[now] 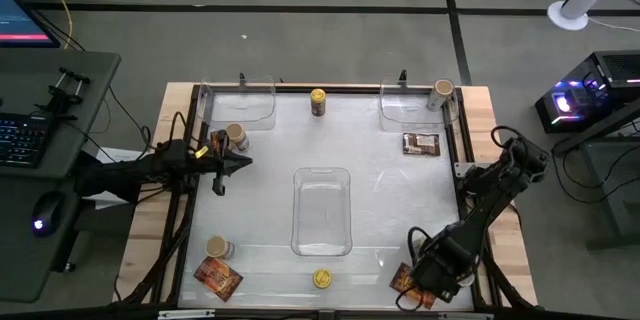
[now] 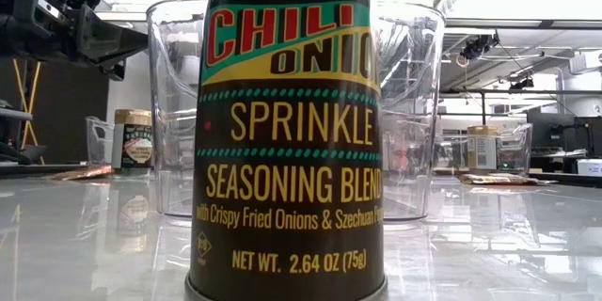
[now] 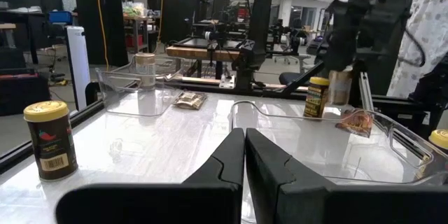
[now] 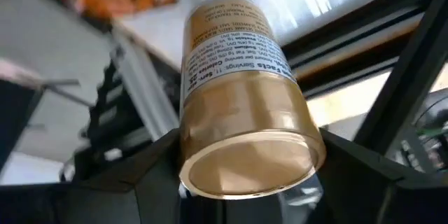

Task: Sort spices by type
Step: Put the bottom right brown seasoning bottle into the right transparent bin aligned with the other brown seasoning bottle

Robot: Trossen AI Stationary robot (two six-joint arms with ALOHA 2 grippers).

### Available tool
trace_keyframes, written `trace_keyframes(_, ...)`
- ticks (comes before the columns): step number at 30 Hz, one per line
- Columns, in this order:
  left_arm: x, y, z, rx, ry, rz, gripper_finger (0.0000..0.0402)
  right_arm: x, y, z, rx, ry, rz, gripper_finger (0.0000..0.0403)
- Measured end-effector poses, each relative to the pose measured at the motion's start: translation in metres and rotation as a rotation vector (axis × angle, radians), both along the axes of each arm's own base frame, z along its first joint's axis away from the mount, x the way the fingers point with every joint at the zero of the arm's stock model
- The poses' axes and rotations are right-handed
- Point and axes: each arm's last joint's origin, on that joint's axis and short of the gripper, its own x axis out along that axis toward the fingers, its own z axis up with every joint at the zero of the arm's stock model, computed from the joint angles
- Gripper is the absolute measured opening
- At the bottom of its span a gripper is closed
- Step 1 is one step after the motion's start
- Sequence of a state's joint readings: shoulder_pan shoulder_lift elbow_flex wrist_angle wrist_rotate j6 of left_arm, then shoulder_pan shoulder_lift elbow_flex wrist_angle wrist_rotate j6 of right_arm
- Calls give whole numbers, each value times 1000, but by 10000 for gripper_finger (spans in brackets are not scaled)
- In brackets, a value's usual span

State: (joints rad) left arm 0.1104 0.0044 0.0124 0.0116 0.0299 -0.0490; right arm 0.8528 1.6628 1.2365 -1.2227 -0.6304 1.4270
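Observation:
My right gripper [image 1: 432,272] is at the table's near right corner, shut on a beige-lidded jar [image 4: 241,105], beside an orange-red packet [image 1: 403,280]. My left gripper [image 3: 245,155] is shut and hovers left of centre, just near of a beige-lidded jar [image 1: 236,138]. Other jars stand upright: yellow-lidded ones at the far edge [image 1: 318,101] and the near edge [image 1: 321,278], beige-lidded ones at near left [image 1: 220,249] and in the far right tray [image 1: 443,91]. Packets lie flat at near left [image 1: 218,278] and at right [image 1: 421,143]. My right gripper pinches the jar at its lid end [image 4: 280,122], one finger [image 4: 150,175] on each side of the lid. The lid faces the wrist camera and the labelled body points away past the fingers, tilted. The jar is held clear of the table.
Three clear plastic trays sit on the table: far left [image 1: 240,110], far right [image 1: 412,115] and centre [image 1: 321,235]. The table has a raised frame along its edges [image 1: 190,160]. A desk with keyboard and mouse stands off the left side.

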Motion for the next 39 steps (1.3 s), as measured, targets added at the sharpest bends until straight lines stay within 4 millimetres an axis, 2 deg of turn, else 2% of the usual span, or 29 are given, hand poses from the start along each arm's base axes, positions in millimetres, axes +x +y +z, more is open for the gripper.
trace_keyframes(4, 0, 0, 0, 0, 0, 0, 3, 6, -1, 34, 67, -60, 67, 280)
trace_keyframes(9, 0, 0, 0, 0, 0, 0, 3, 24, -26, 95, 133, -270, 26, 279)
trace_keyframes(15, 0, 0, 0, 0, 0, 0, 3, 44, -91, 160, -17, -578, -93, 279)
trace_keyframes(19, 0, 0, 0, 0, 0, 0, 3, 60, -146, 184, -207, -788, -171, 279)
trace_keyframes(24, 0, 0, 0, 0, 0, 0, 3, 72, -227, 188, -464, -828, -295, 279)
trace_keyframes(29, 0, 0, 0, 0, 0, 0, 3, 70, -312, 174, -751, -692, -387, 279)
trace_keyframes(31, 0, 0, 0, 0, 0, 0, 3, 62, -343, 167, -845, -608, -438, 279)
trace_keyframes(34, 0, 0, 0, 0, 0, 0, 3, 43, -387, 152, -894, -470, -550, 279)
trace_keyframes(37, 0, 0, 0, 0, 0, 0, 3, 24, -422, 134, -861, -364, -649, 279)
trace_keyframes(39, 0, 0, 0, 0, 0, 0, 3, 12, -438, 123, -795, -326, -710, 279)
